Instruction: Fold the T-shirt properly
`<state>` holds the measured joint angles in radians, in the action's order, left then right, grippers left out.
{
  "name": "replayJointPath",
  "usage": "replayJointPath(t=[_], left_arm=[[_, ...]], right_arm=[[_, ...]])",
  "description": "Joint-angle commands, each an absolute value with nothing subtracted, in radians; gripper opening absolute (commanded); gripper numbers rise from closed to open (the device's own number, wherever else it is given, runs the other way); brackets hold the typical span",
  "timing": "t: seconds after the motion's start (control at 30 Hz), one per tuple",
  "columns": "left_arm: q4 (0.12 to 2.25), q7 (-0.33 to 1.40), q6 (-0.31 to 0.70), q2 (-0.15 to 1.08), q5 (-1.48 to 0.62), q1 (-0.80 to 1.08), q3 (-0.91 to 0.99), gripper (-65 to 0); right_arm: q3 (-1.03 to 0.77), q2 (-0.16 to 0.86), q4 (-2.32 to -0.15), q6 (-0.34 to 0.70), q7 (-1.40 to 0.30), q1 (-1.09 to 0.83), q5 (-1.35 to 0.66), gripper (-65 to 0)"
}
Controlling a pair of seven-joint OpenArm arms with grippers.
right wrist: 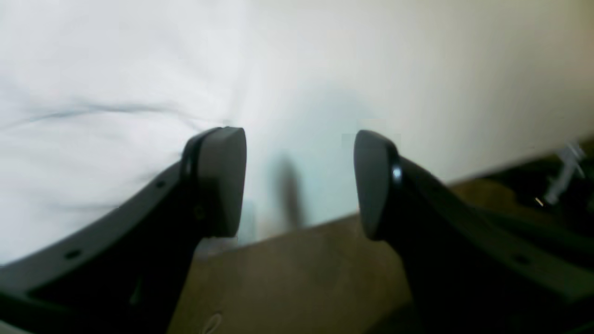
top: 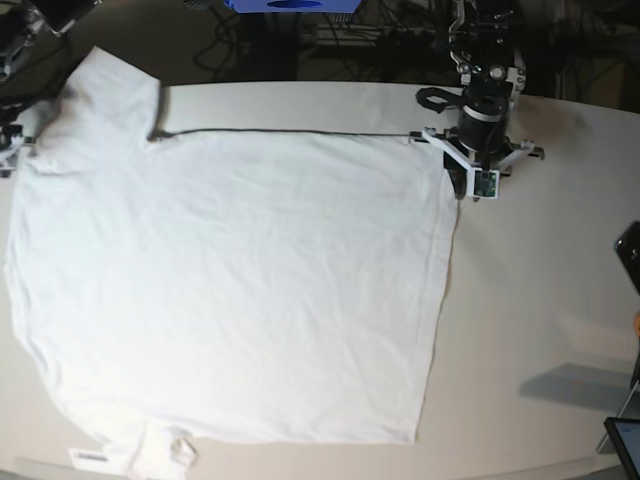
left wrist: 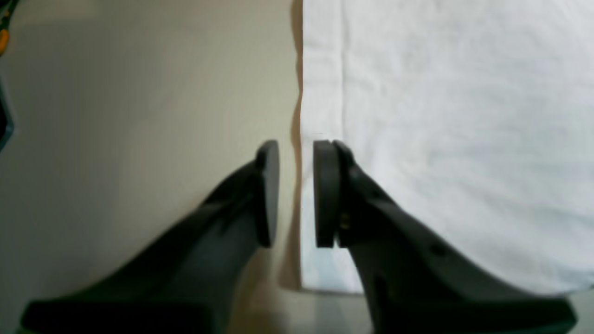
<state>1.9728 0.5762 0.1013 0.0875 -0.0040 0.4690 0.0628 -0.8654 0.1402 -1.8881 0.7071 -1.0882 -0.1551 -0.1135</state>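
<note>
The white T-shirt (top: 230, 290) lies spread flat on the off-white table (top: 540, 300), with one sleeve at the far left and the neck label (top: 90, 455) at the near edge. My left gripper (top: 468, 152) hovers over the shirt's far right hem corner. In the left wrist view its jaws (left wrist: 297, 195) stand a narrow gap apart, with the hem edge (left wrist: 320, 93) running between them; it holds nothing. My right gripper (right wrist: 299, 181) is wide open and empty. The shirt (right wrist: 93, 93) is on its left and the table edge is below it. In the base view only its bracket shows, at the left edge.
A dark device (top: 630, 255) and a screen corner (top: 625, 440) sit at the table's right edge. Cables and a blue box (top: 290, 5) lie behind the table. The brown floor (right wrist: 301, 278) shows below the table edge in the right wrist view.
</note>
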Motion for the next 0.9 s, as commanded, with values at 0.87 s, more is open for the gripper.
replayJointPath(t=[0.87], left_arm=[[1.991, 0.542, 0.09, 0.099, -0.001, 0.478, 0.093, -50.6]], right_arm=[[-0.969, 0.2, -1.595, 0.698, -1.262, -0.088, -0.467, -14.2]])
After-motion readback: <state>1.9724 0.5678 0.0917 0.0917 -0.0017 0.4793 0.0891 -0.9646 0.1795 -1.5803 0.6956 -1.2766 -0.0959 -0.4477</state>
